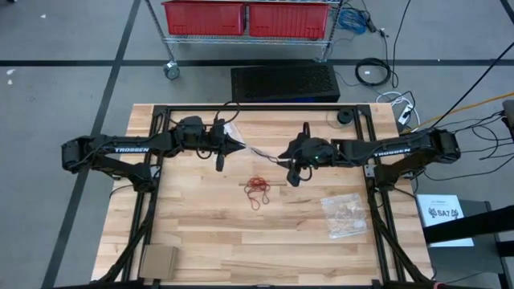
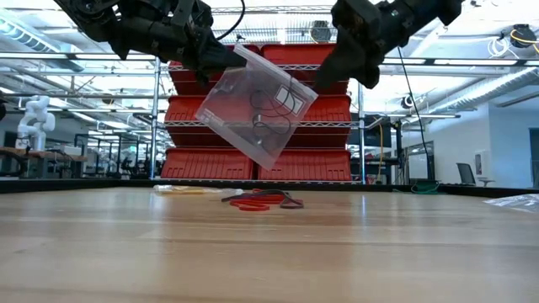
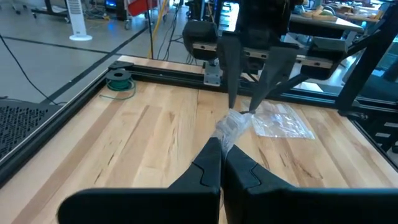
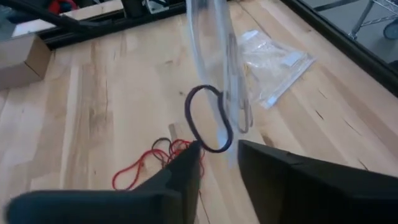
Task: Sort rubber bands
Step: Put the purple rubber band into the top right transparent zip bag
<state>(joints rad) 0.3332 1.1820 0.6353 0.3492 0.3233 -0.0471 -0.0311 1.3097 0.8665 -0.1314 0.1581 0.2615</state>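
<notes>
A clear plastic bag (image 2: 257, 105) hangs tilted above the table's middle with dark rubber bands (image 2: 269, 109) inside. My left gripper (image 3: 222, 155) is shut on it. My right gripper (image 4: 217, 149) is open and faces it from the table's right, fingertips at the bag's free end. A dark band loop (image 4: 208, 118) sits just ahead of those fingertips. I cannot tell whether it touches them. A small heap of red rubber bands (image 1: 259, 191) lies on the wood below. My left gripper pinches the bag's upper corner (image 3: 230, 132) between its two shut fingers. The fingers come nearly level from the table's left. The bag hangs slanting down toward the right arm, clear of the table.
A second clear bag (image 1: 345, 215) holding pale bands lies flat at the near right. A cardboard box (image 1: 158, 261) sits at the near left corner. A small cable coil (image 1: 344, 116) lies at the far right. Black frame rails (image 1: 241, 108) border the table.
</notes>
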